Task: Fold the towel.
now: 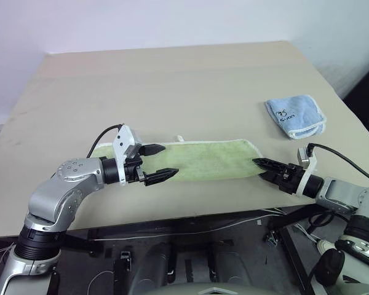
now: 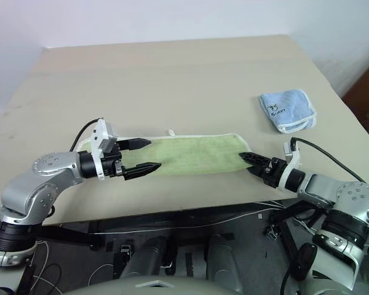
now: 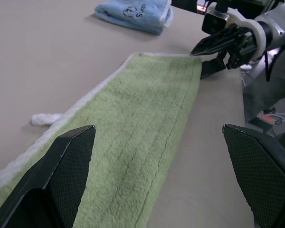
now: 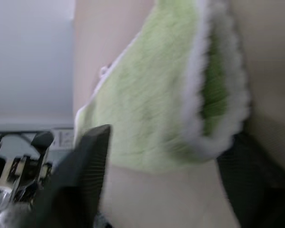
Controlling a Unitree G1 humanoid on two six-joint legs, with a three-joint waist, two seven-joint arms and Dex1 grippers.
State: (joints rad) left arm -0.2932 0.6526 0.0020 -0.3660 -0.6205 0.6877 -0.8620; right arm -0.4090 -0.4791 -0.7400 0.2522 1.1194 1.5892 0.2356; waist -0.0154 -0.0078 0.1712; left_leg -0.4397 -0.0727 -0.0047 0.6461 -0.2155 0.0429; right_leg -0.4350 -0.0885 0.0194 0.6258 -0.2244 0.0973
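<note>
The towel (image 1: 203, 160), light yellow-green with white edging, lies as a long narrow strip near the table's front edge. A small white loop tag (image 1: 180, 137) sticks out from its far side. My left gripper (image 1: 171, 160) hovers open over the strip's left part, holding nothing. At the strip's right end my right gripper (image 1: 258, 168) points in, jaws apart. In the right wrist view the towel's edged end (image 4: 199, 95) sits between the two fingers, and I cannot tell if they press on it.
A smaller light blue folded cloth (image 1: 295, 115) lies at the right of the tan table (image 1: 172, 80). The table's front edge runs just under both grippers. Cables and dark frame parts hang below that edge.
</note>
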